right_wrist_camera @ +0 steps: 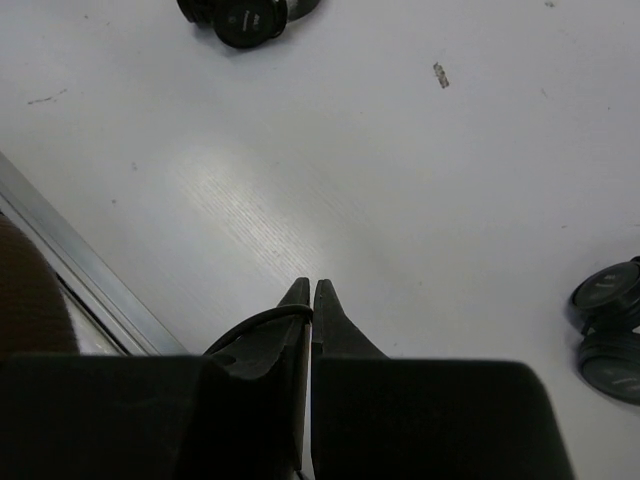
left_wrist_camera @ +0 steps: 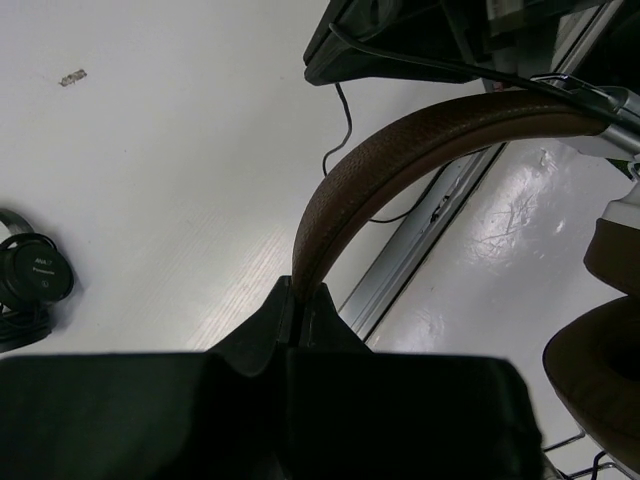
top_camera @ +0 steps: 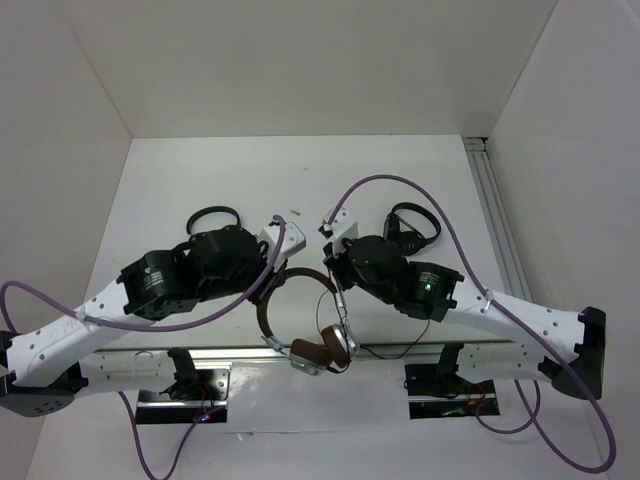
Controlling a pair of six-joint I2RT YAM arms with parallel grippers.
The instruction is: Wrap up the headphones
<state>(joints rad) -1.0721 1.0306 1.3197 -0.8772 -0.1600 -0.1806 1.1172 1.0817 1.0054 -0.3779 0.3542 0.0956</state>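
Headphones (top_camera: 318, 350) hang above the table's (top_camera: 180, 180) near-centre edge, between the two arms. Their brown ear pads and silver cups are lowest, over the metal rail (top_camera: 240, 352). Headband (left_wrist_camera: 400, 150) arches up and to the left. Left gripper (left_wrist_camera: 303, 298) is clamped on the upper left of that brown band, fingers tight on either side. Right gripper (right_wrist_camera: 312, 292): fingers pressed together, the thin black cable (right_wrist_camera: 262, 322) curving over the left finger and into the seam near the tips. Two small black headphones lie farther back, well apart from the brown pair, one far left (top_camera: 213, 218), one far right (top_camera: 415, 225).
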